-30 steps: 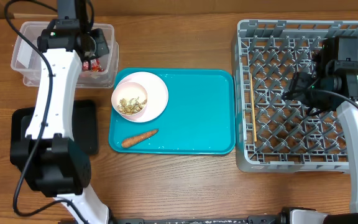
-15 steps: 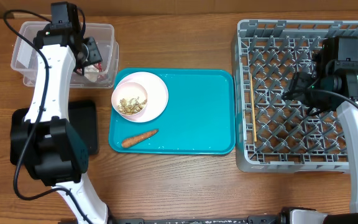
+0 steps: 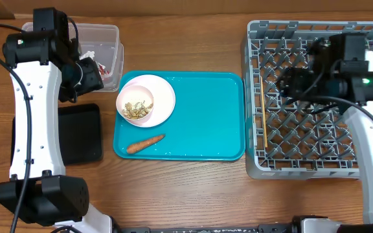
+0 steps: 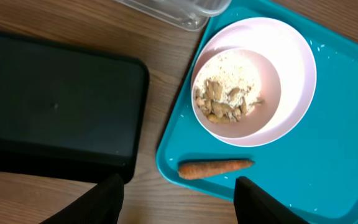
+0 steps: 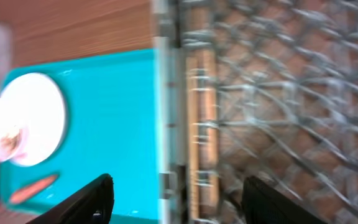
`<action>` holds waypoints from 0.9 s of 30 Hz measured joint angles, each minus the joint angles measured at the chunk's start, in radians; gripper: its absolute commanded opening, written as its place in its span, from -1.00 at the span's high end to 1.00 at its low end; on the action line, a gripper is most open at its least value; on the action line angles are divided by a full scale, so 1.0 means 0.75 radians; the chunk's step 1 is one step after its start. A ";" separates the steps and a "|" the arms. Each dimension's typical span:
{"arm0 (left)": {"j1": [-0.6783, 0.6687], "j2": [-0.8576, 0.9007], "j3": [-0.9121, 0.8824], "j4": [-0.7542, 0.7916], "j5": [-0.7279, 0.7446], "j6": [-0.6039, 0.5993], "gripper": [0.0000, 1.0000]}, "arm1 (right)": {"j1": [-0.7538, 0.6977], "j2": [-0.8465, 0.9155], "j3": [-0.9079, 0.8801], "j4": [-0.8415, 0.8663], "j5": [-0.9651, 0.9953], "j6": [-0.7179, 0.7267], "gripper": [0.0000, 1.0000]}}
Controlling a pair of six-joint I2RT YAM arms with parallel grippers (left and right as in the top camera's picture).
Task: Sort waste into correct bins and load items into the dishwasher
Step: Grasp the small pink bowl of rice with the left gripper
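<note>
Carrot (image 3: 145, 143) lies left-to-right, tip rightward; left fingers (image 4: 98, 202) and right fingers (image 5: 89, 199) spread, empty.

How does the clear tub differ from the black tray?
The clear tub is see-through with tall walls; the black tray is opaque and flat. The tub holds a red wrapper; the black tray looks bare. The tub sits farther back, the black tray nearer the robot. Both are rectangular with rounded corners, left of the teal tray.
</note>
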 measured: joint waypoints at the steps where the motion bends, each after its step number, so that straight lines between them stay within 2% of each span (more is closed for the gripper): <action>1: -0.005 0.001 0.000 0.001 0.004 0.000 -0.22 | 0.027 0.000 0.000 0.013 -0.014 -0.004 -0.38; 11: -0.140 0.001 -0.002 0.031 0.011 -0.001 -0.23 | 0.203 0.029 0.000 0.064 -0.052 -0.015 -0.40; 16: -0.146 0.001 -0.002 0.031 0.041 -0.022 -0.27 | 0.278 0.031 0.000 0.101 -0.024 -0.018 -0.40; 20: -0.183 0.001 -0.003 0.060 0.049 -0.030 -0.32 | 0.292 0.031 0.000 0.084 0.035 -0.019 -0.41; 27: -0.365 0.044 -0.004 0.142 0.057 -0.041 -0.33 | 0.292 0.031 0.000 -0.018 0.186 -0.024 -0.43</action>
